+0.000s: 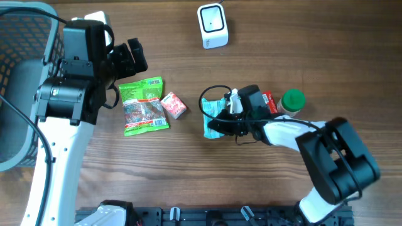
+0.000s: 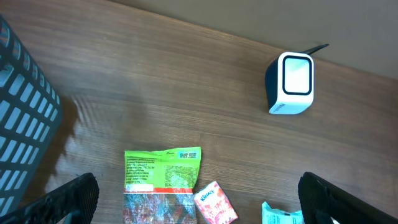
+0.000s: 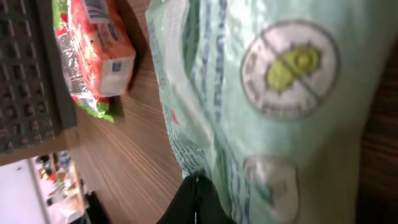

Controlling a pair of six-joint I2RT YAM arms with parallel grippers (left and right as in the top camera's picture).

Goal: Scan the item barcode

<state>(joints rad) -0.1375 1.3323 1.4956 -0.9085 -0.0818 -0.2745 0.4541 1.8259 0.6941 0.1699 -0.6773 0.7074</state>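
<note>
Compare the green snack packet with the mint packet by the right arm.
The green snack packet is bright green with a red-brown lower half; the mint packet is pale teal. The green snack packet lies flat and untouched; the mint packet is pinched at its edge by the right fingers. Both are flexible printed pouches.
</note>
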